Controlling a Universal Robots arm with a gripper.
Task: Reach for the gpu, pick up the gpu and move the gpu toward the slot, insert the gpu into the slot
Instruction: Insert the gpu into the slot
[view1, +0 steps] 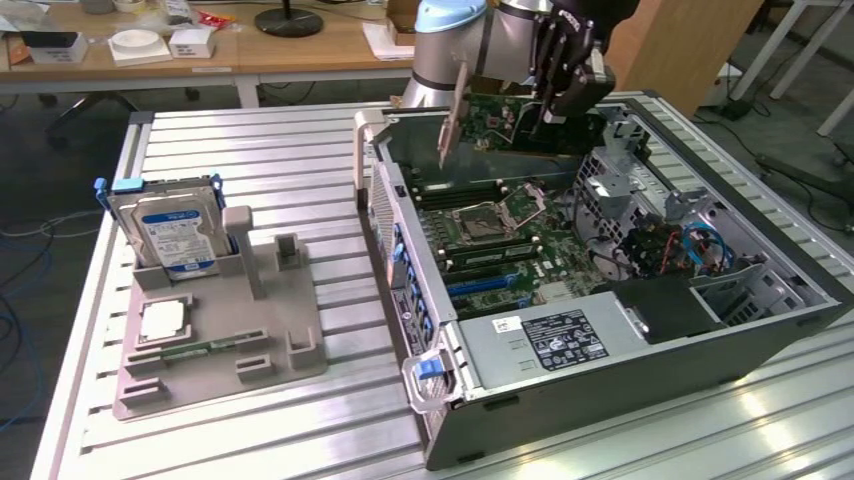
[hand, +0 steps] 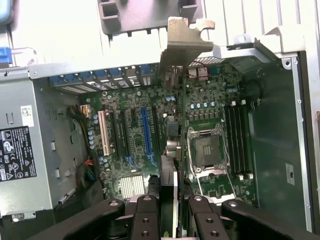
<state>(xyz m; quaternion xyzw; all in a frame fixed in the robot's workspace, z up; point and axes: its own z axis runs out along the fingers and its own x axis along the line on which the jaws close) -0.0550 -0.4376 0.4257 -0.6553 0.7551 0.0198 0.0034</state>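
Right now your claw (view1: 567, 85) is pinching the gpu (view1: 514, 130) by its upper edge, holding the card upright and raised above the open computer case (view1: 747, 330). Seen from the wrist, the card's silver bracket (hand: 185, 45) reaches toward the case's rear wall. The card hangs over the motherboard (hand: 210, 100), between the long blue slot (hand: 146, 131) and the processor socket (hand: 207, 150).
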